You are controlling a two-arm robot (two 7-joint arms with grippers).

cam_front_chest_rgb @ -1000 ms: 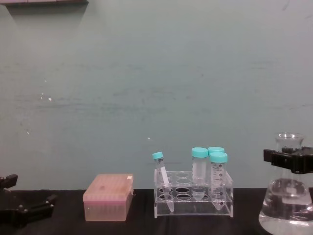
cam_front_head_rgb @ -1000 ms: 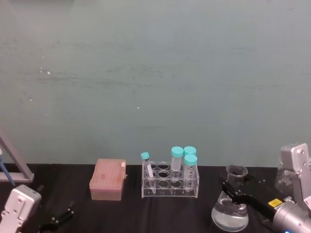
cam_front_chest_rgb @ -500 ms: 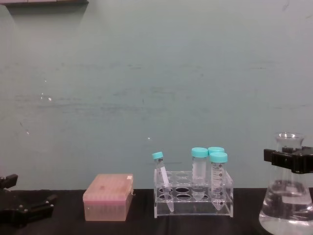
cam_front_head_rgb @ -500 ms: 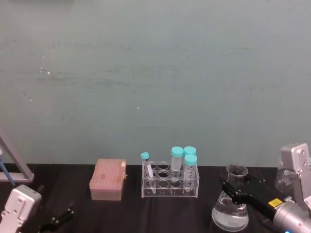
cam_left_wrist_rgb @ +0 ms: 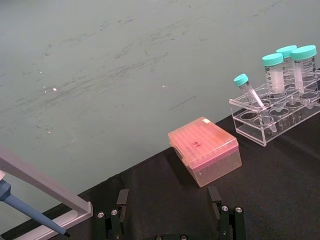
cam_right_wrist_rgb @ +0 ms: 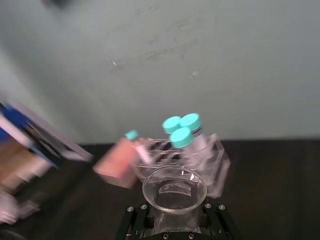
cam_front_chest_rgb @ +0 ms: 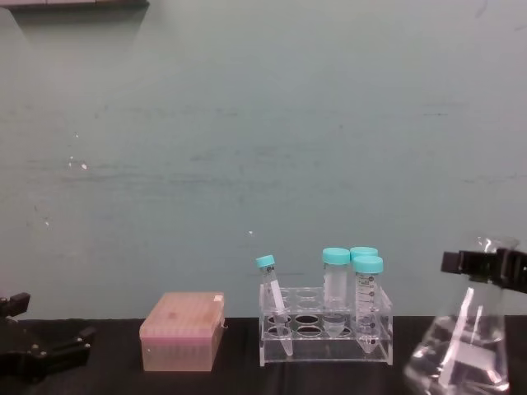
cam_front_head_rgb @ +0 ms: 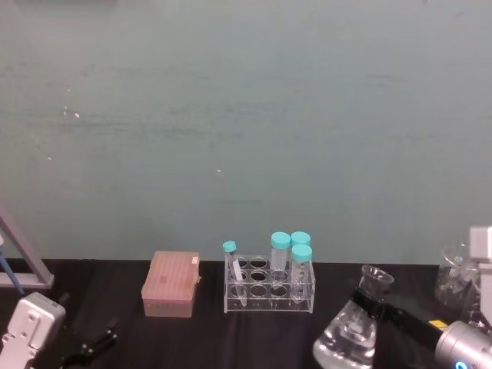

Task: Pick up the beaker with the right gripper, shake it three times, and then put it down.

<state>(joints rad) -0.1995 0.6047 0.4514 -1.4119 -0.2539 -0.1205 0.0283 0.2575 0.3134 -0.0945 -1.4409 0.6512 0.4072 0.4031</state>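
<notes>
The right gripper (cam_front_head_rgb: 369, 301) is clenched around the neck of the beaker (cam_front_head_rgb: 346, 338), its blocky jaws pinching the glass just under the flared rim. The beaker is tilted. From the jaws, its wide base hangs down and away towards the tube rack (cam_front_head_rgb: 269, 296), while the rim leans back towards the arm, so its long axis runs on a slant rather than upright. Clear liquid sits in the lower body. Whether the base is clear of the table (cam_front_head_rgb: 207, 338) I cannot tell. I'd judge this is mid-shake, and righting it means bringing the base back under the jaws. The left gripper (cam_left_wrist_rgb: 170, 220) sits parked well off on the far side, fingers spread and empty.
</notes>
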